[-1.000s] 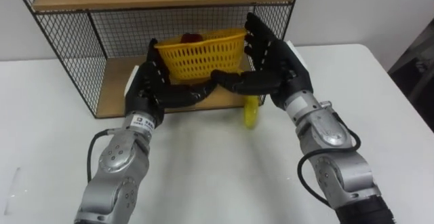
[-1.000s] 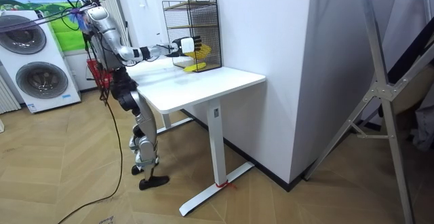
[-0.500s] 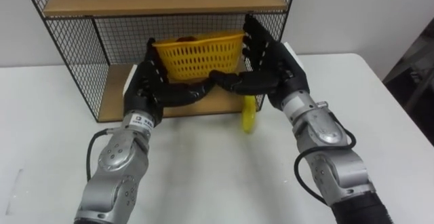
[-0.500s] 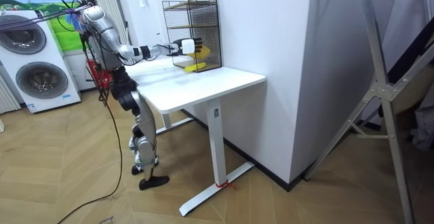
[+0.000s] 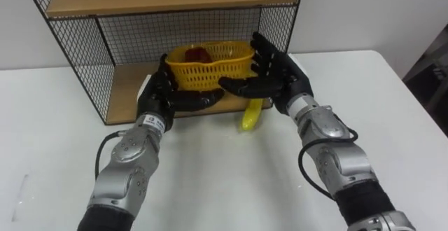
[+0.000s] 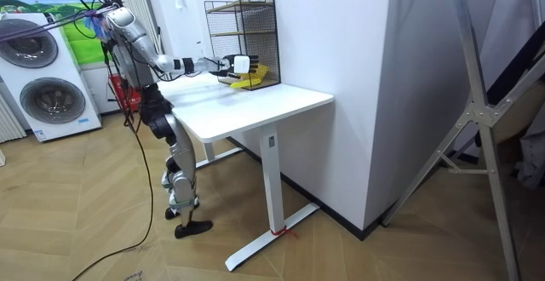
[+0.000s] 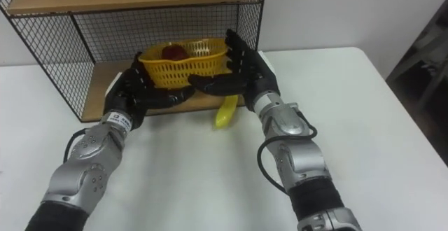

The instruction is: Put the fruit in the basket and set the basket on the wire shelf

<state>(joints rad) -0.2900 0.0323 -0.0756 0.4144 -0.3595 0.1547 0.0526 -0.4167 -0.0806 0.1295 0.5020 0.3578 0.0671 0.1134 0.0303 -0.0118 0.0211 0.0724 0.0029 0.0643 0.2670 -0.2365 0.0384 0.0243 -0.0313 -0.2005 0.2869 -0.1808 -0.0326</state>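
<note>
I'm seating the yellow mesh basket (image 5: 210, 63) on the black wire shelf (image 5: 70, 49), left hand (image 5: 162, 94) and right hand (image 5: 274, 77) flanking it with fingers (image 5: 262, 52) straight; next I release and fetch the yellow banana (image 5: 252, 113).

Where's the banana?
In the left eye view the banana lies on the white table, just beneath the right hand, right of the yellow basket.
</note>
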